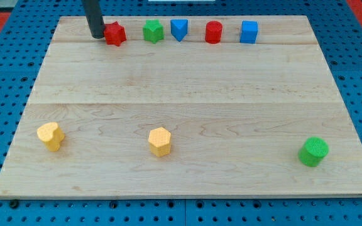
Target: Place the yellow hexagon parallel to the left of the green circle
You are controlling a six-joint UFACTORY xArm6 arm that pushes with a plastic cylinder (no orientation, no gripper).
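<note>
The yellow hexagon (159, 141) sits on the wooden board (187, 94) near the view's bottom, a little left of centre. The green circle (313, 152) stands at the view's bottom right, roughly level with the hexagon and far to its right. My tip (97, 36) is at the view's top left, just left of a red star-shaped block (115, 34), touching it or nearly so. The tip is far from both the hexagon and the green circle.
Along the view's top stand a green block (153, 31), a blue triangular block (179, 29), a red cylinder (213, 32) and a blue cube (249, 32). A yellow heart-shaped block (50, 135) lies at the bottom left. Blue pegboard surrounds the board.
</note>
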